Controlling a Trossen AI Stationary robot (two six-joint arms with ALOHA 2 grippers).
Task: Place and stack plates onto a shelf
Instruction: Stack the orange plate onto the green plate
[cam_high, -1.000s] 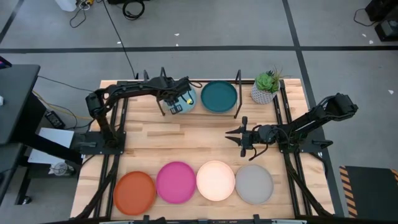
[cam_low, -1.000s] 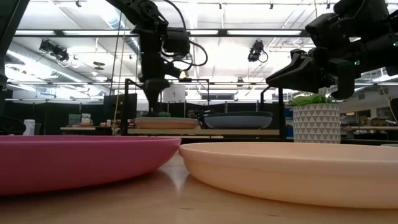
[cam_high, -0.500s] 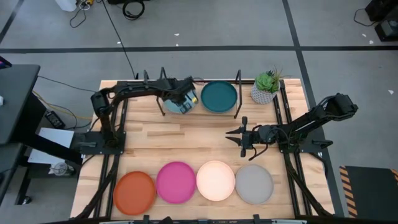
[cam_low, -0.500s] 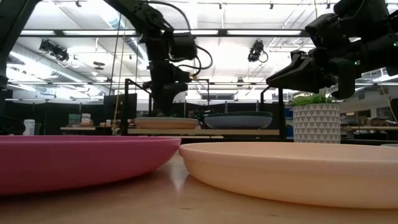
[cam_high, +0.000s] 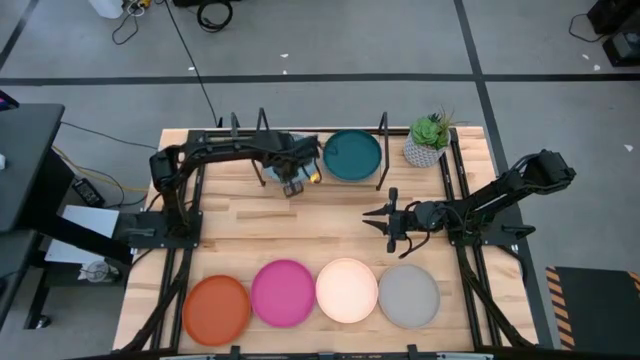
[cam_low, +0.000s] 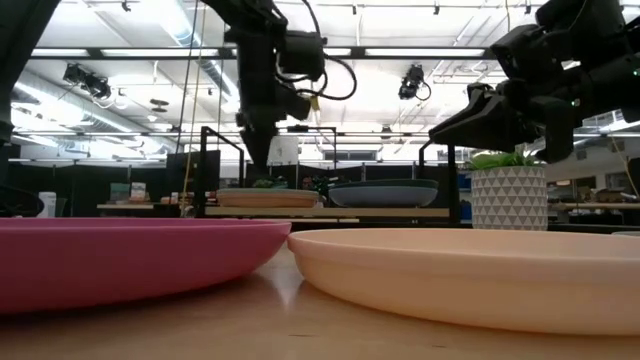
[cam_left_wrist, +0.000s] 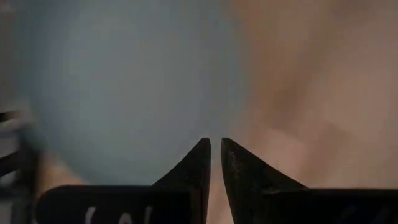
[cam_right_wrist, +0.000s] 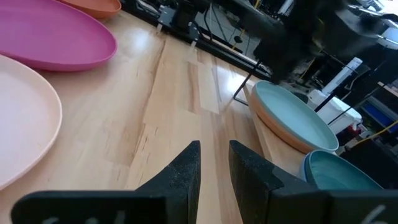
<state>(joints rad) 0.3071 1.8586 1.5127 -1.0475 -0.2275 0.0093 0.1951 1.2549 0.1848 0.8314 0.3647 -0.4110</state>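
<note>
On the shelf (cam_high: 262, 178), a light blue plate (cam_right_wrist: 292, 115) lies on a peach plate at the left end. A dark teal plate (cam_high: 352, 155) lies at the right end. Orange (cam_high: 215, 308), magenta (cam_high: 283, 292), cream-white (cam_high: 347, 290) and grey (cam_high: 408, 295) plates sit in a row on the table along its near edge. My left gripper (cam_high: 293, 183) hangs shut above the light blue plate's near right rim (cam_left_wrist: 124, 87), clear of it in the low view (cam_low: 258, 160). My right gripper (cam_high: 366, 213) waits part open at mid-table, above the wood, pointing left.
A small potted plant (cam_high: 428, 140) stands at the table's far right, beside the shelf's right wire upright (cam_high: 383, 150). Bare wood lies between the shelf and the near row of plates. Both arm bases stand at the table's sides.
My left gripper has turned about and drifted toward the table's right and near side. The light blue plate stays where it lay. My right arm has kept still.
</note>
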